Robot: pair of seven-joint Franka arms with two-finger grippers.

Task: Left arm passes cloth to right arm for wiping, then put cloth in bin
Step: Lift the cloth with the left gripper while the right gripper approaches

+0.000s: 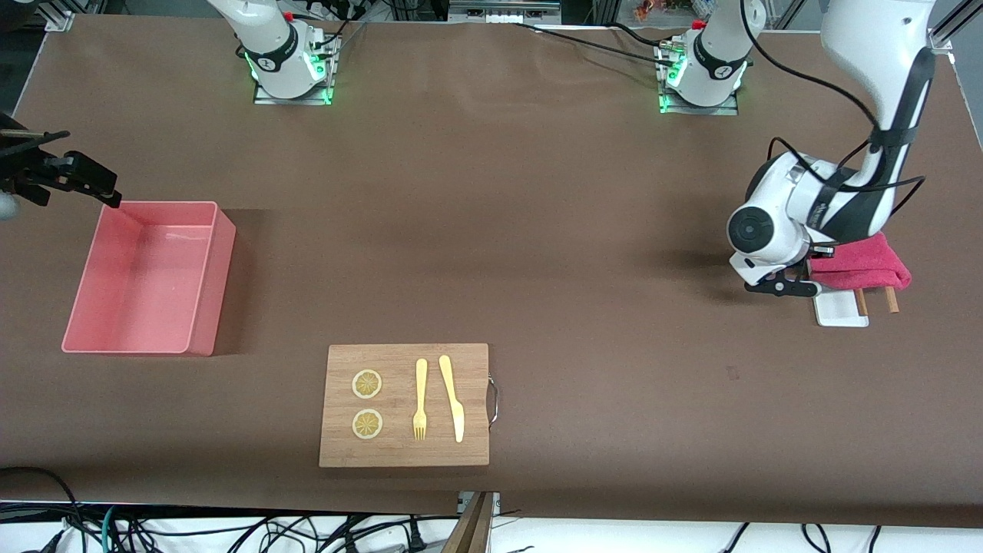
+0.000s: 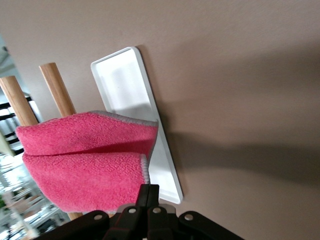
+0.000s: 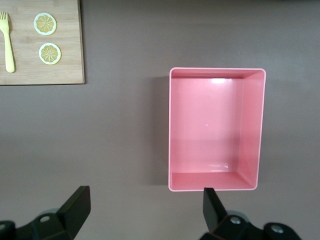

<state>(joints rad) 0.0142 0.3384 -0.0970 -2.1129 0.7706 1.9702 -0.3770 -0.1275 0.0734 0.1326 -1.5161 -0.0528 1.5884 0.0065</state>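
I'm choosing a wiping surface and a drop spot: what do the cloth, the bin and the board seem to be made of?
Cloth: soft fluffy fabric, likely microfibre, fuzzy pile with a grey edge.
Bin: smooth, slightly glossy plastic, showing light glare.
Board: matte wood, perhaps bamboo, with visible grain.

A rectangular light wooden cutting board [image 1: 405, 405] with a thin metal wire handle [image 1: 494, 399] on one short edge lies on the brown counter [image 1: 491, 230], near the front camera and about midway along the counter's length. On the board lie two round dried lemon slices [image 1: 367, 384] [image 1: 367, 424], one nearer the camera than the other. Beside them lie a pale yellow plastic fork [image 1: 420, 399] and a pale yellow plastic knife [image 1: 452, 397], side by side and apart from each other. Toward the left arm's end of the counter sits a small flat white rectangular tray [image 1: 839, 310], with two round wooden pegs [image 2: 58, 90] [image 2: 18, 100] just beside it.
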